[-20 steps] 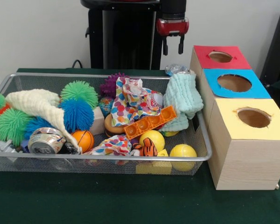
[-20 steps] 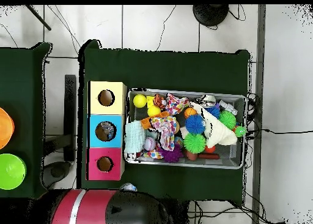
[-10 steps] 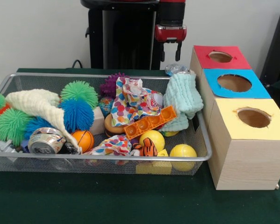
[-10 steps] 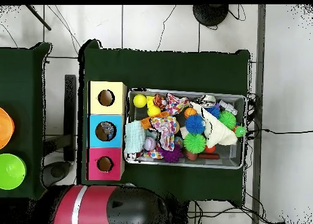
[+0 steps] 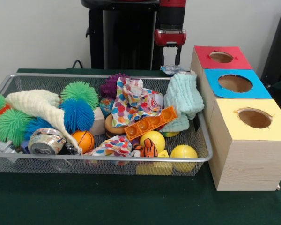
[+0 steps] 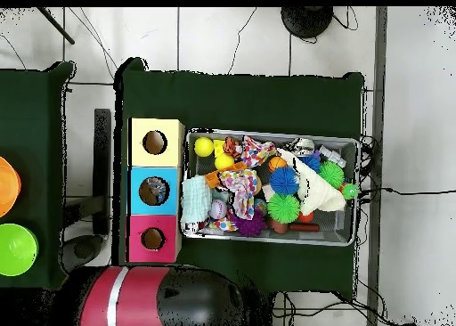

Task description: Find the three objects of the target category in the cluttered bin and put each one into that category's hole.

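No brand, label or writing can be read on anything here; the silver can [image 5: 46, 141] at the bin's 7 o'clock corner in the front view carries a printed band, but its lettering is too small to make out.

The tool [image 5: 170, 54] hangs from the red and black arm at 12 o'clock in the front view, its two dark fingers pointing down fully open and nothing held. Just beneath the fingertips, a clear, wrinkly plastic bottle [image 5: 171, 69] lies on the green tabletop [image 5: 131, 201], outside the far rim of the bin [image 5: 103, 158] and at 9 o'clock of the red-topped box [image 5: 220, 57]. Only its crumpled, see-through upper part shows above the rim. Whether the fingertips touch it cannot be told.

The bin is a shallow wire-mesh basket crowded with spiky green and blue balls, a cream cloth, a pale green towel [image 5: 183, 97], a polka-dot cloth [image 5: 131, 103], an orange block strip [image 5: 150, 123], yellow balls and an orange ball.

At 3 o'clock of the bin stand three pale wooden boxes in a row. The blue-topped box sits in the middle, and the hole [image 5: 235, 83] in it is large and round. In the overhead view something lies inside that hole [image 6: 154, 191].
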